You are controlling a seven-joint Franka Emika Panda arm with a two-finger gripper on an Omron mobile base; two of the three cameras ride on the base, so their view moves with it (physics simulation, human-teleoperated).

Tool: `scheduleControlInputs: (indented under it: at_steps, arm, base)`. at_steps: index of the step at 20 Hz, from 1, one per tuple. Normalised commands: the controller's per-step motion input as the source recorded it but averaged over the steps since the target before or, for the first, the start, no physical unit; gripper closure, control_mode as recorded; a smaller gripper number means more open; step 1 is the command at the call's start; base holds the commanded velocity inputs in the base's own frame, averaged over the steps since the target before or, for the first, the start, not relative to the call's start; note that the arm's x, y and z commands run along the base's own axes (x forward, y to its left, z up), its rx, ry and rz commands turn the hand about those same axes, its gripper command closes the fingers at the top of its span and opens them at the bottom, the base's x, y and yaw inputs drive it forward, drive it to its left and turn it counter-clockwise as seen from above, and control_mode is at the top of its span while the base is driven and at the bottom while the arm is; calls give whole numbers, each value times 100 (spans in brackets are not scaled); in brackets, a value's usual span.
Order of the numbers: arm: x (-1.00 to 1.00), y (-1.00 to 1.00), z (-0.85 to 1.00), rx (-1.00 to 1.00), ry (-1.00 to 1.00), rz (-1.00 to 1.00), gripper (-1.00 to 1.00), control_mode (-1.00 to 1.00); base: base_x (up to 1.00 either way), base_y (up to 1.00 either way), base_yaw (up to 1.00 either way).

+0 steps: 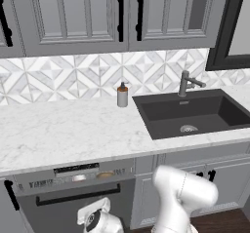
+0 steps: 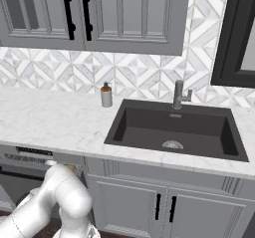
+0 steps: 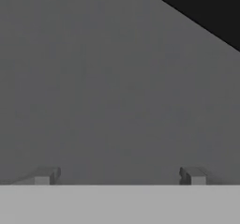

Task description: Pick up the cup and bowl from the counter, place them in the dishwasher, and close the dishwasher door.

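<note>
Gripper fingertips apart against dishwasher door, black handle cut off.

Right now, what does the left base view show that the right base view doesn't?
Left base view: the long black bar handle across the dark grey dishwasher door. Right base view: both grey cabinet doors under the black inset sink, with short black handles. Shared: white marble counter, that sink, grey soap bottle with dark pump.
</note>
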Motion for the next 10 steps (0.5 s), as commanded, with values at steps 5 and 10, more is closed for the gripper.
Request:
scheduleControlInputs:
  at_steps: [5,10]
  arm:
    - [100,-8,-25,5,-8,0,-100,-100]
    - [100,-12,-53,4,-18,0,-100,-100]
  base:
    - [0,0,0]
    - [0,0,0]
